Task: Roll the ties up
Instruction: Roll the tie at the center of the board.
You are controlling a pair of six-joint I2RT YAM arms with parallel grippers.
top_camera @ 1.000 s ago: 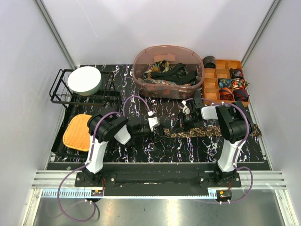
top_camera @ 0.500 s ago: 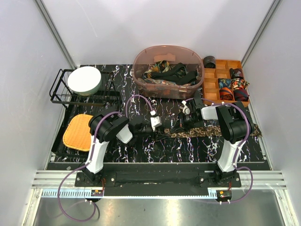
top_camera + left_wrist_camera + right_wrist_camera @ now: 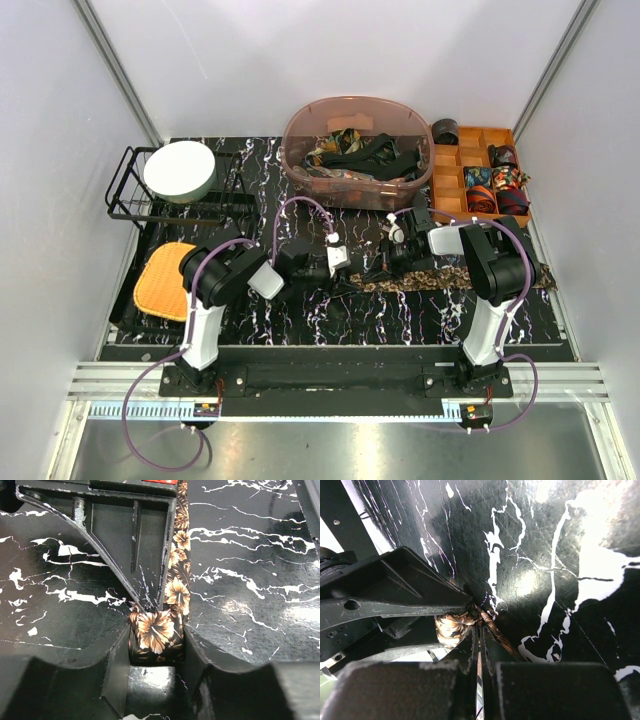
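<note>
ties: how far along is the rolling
Done: rolled ties fill some wooden organizer compartments. In hand: the floral tie has a small rolled end between the left hand fingers; the right hand pinches its strip. Left: most of that tie, plus ties in the tub.

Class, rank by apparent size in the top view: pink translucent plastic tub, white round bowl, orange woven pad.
1. pink translucent plastic tub
2. white round bowl and orange woven pad: too alike to rank
</note>
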